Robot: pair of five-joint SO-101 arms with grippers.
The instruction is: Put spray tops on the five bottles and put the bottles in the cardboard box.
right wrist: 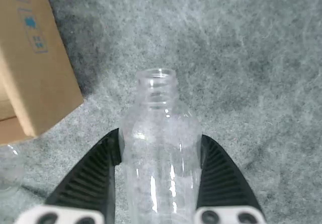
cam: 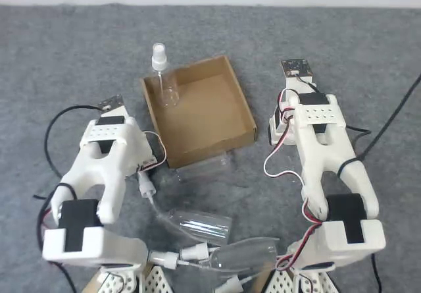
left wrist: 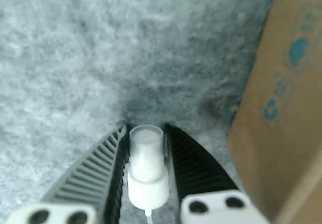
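My left gripper [left wrist: 146, 129] is shut on a white spray top [left wrist: 147, 171], low over the grey mat beside the cardboard box [left wrist: 282, 108]. My right gripper [right wrist: 161, 136] is shut on a clear bottle [right wrist: 160, 128] with an uncapped neck, on the other side of the box [right wrist: 35, 58]. In the high view the left arm [cam: 108, 148] and right arm [cam: 322, 141] flank the open box [cam: 223, 138]. A bottle with a spray top [cam: 161, 76] stands upright in the box's far left corner.
Clear bottles [cam: 197, 224] [cam: 243, 253] lie on the mat between the arm bases, with loose spray tops [cam: 146, 186] [cam: 164, 259] near them. Another clear bottle [cam: 204, 164] lies against the box's front wall. Cables trail beside both arms.
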